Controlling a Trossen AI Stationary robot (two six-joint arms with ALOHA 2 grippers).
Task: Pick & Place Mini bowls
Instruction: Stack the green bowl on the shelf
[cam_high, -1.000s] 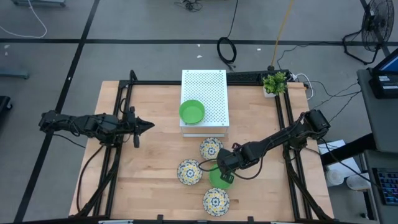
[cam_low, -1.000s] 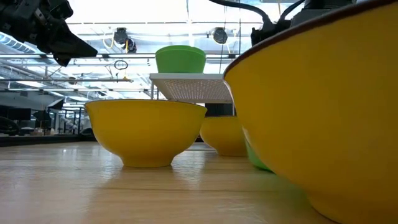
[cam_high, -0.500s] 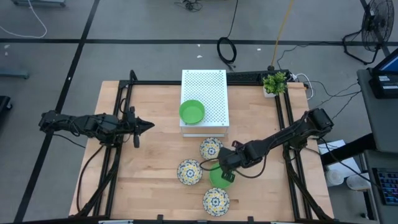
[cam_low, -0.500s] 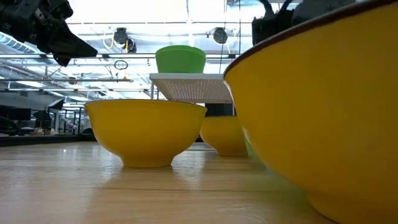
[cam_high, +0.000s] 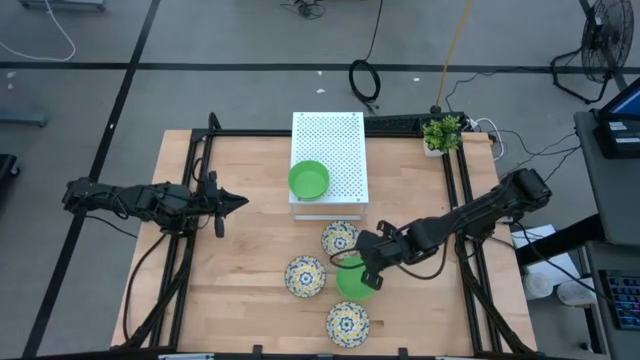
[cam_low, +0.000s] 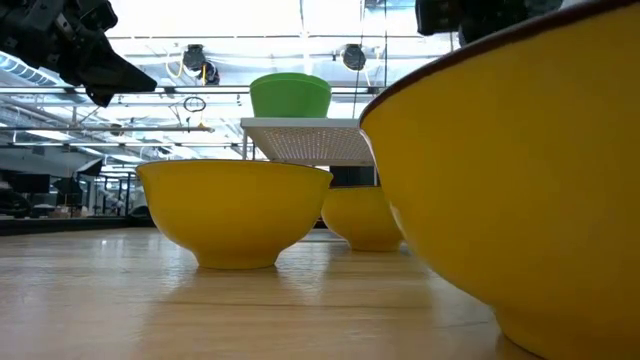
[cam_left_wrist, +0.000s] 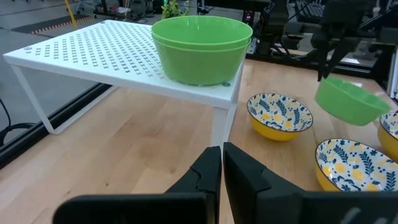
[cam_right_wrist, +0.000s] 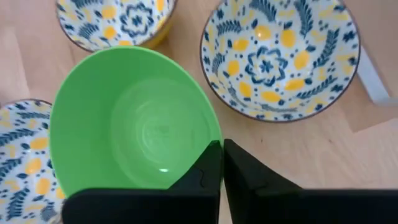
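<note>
A pale wooden table (cam_high: 250, 300) is seen from above, with a dark robot arm at each side. The right gripper (cam_high: 363, 268) hangs over the near middle of the table, its fingers pinched shut on the rim of a small plain bright green bowl (cam_high: 353, 281). The left wrist view shows this bowl lifted clear of the wood and tilted. In the right wrist view the closed fingers (cam_right_wrist: 214, 163) nip the rim's edge, with the bowl's hollow open to the camera.

Three small white bowls with yellow-and-blue flower patterns stand close around it: one on the far side (cam_high: 339, 238), one to the left (cam_high: 304, 276), one on the near side (cam_high: 347, 321).

Beyond them, at the far middle of the table, stands a white perforated stand (cam_high: 335, 150). On its near left corner sit two more green bowls, nested as a stack (cam_high: 308, 179).

To do this step well, the lift should likely go straight up until the bowl clears its patterned neighbours, since a thin rim grip lets a tilted bowl swing or slip. It probably belongs on the green stack, lowered level and centred.

The left gripper (cam_high: 234, 201) waits over the left side of the table, fingers closed and holding nothing.

A small green potted plant (cam_high: 441, 133) stands at the far right corner.
</note>
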